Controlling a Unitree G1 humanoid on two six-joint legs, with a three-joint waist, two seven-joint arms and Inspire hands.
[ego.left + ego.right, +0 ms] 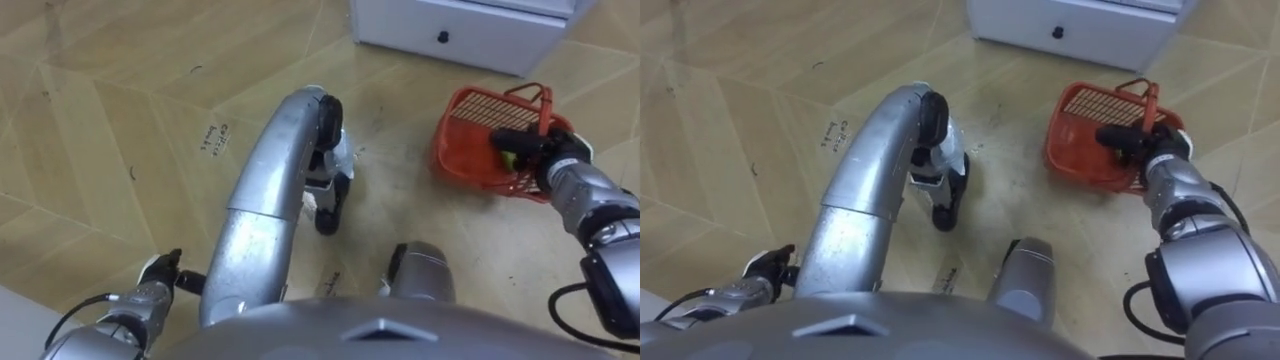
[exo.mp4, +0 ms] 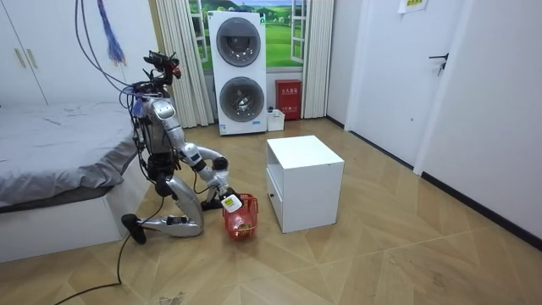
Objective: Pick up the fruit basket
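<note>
Orange-red fruit basket (image 1: 468, 120) with grid-mesh walls, just before white cabinet (image 1: 480, 28) bearing black knob (image 1: 442, 37); tan herringbone wood floor (image 1: 100, 130) around cabinet, dark-flecked.

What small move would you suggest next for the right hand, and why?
Probably a slight further lift to test the hold: the right hand sits at the rim of the red basket, which looks to be off the floor by the white cabinet.
</note>
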